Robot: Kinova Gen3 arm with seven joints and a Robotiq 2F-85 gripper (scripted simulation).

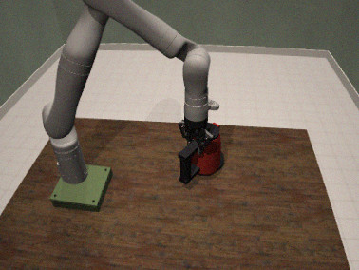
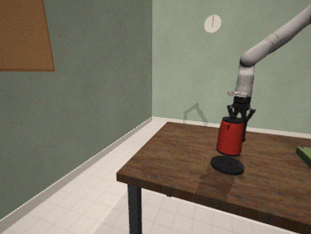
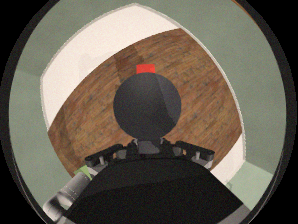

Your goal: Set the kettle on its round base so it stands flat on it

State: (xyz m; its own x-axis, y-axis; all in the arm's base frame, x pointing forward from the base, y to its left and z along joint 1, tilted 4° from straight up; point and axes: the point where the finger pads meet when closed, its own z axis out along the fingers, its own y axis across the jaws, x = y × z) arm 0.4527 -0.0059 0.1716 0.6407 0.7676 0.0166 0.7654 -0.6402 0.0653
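Observation:
The red kettle (image 1: 211, 154) (image 2: 229, 138) hangs over the black round base (image 2: 227, 166), its underside close above the disk and its body slightly tilted. I cannot tell whether they touch. My gripper (image 1: 197, 141) (image 2: 240, 117) is shut on the kettle's black handle (image 1: 188, 165) from above. In the wrist view the kettle's dark round top (image 3: 147, 106) fills the middle, with a bit of red (image 3: 145, 68) beyond it, and it hides the base. In the top view the base is mostly hidden behind the kettle.
The wooden table (image 1: 266, 214) (image 2: 173, 161) bears the arm's green mount plate (image 1: 95, 192) (image 2: 306, 154) at one side. The table's edge runs near the base in the exterior view. Tiled floor lies all around.

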